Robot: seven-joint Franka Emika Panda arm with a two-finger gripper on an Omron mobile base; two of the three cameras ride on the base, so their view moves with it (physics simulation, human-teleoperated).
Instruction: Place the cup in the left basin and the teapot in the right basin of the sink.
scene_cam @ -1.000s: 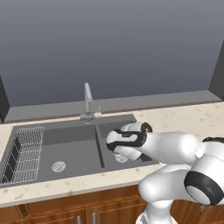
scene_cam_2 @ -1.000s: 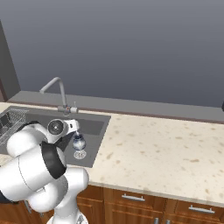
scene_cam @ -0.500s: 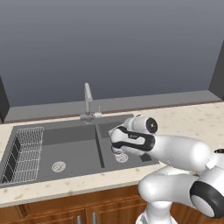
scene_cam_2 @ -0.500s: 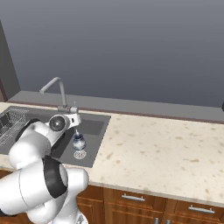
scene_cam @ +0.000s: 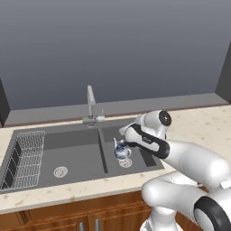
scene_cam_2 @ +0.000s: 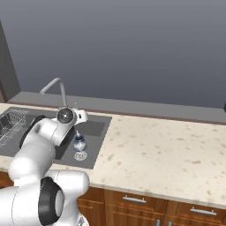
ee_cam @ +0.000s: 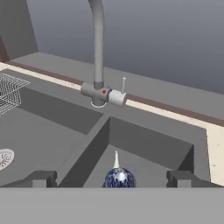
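The teapot [scene_cam: 121,150] stands upright in the right basin [scene_cam: 145,159], beside its drain [scene_cam: 126,163]. The gripper [ee_cam: 114,178] is wide open and holds nothing; the teapot sits just below, between its fingertips. A good finish is lifting straight up, clear of the faucet [scene_cam: 91,104].

Glossy blue-and-white glaze on the teapot [scene_cam: 120,150]. Matt dark grey, stone-like finish in the sink [scene_cam: 76,138]. Brushed silver metal on the faucet [ee_cam: 99,52]. Thin metal wire in the rack [scene_cam: 28,158]. Speckled beige stone across the desk [scene_cam_2: 167,154]; varnished wood on the cabinet fronts [scene_cam_2: 145,205].
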